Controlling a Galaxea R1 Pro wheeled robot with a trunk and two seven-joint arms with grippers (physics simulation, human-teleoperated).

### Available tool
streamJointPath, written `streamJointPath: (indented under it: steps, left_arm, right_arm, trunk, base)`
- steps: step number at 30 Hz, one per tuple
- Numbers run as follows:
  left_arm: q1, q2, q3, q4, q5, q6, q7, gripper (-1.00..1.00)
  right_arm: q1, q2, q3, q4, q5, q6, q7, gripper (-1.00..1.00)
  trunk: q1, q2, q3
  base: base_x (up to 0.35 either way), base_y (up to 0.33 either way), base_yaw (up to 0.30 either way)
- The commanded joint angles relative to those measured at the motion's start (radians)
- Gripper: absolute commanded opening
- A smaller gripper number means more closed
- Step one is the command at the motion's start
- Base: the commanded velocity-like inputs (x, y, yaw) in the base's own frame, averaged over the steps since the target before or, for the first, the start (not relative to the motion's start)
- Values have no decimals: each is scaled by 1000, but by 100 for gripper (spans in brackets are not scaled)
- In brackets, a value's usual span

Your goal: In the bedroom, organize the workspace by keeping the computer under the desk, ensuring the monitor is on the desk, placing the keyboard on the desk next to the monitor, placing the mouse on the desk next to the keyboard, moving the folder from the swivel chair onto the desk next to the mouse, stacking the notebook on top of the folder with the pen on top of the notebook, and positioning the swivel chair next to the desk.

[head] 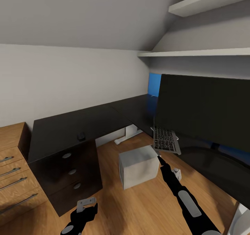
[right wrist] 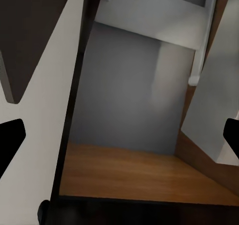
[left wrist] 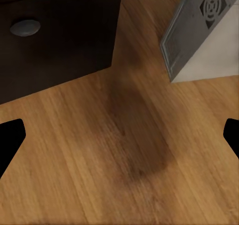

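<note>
Currently, the head view is showing the desk [head: 69,122] running along the white wall and turning a corner toward the right. The monitor [head: 205,108] is standing on the desk's right wing, with a wide blue panel upright behind it at the wall. The keyboard [head: 165,139] is hanging off the desk edge just below the monitor, tilted, with the right gripper [head: 159,156] reaching up right beneath it; whether its jaws are parted or closed cannot be told there. The mouse [head: 81,136] is lying on the desk above the drawers. The computer [head: 139,166] is standing on the wooden floor [head: 114,207] in the open. The left gripper [head: 86,203] is hanging low over the floor, jaws spread wide in the left wrist view
</note>
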Motion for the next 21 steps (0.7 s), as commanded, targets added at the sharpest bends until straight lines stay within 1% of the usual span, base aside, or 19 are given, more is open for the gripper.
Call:
streamJointPath:
  steps: [1,5,11,21]
  left_arm:
    - [0,0,-1,-2,10,5,5,100]
    - [0,0,-1,-1,10,5,5,100]
    - [0,0,-1,-1,10,6,7,100]
    - [0,0,0,-1,10,6,8,100]
  right_arm:
    - [0,0,-3,0,-10,9,3,100]
    - [0,0,-4,-1,-10,9,3,100]
    - [0,-1,-6,-1,-10,9,4,100]
    - [0,-2,-8,-1,-10,10,5,100]
  trunk:
    - [0,0,-1]
    - [0,0,-1]
    - [-23,42,18]
    - [-23,42,18]
  base:
    - [0,10,0]
    - [0,5,0]
    - [0,1,0]
    - [0,0,0]
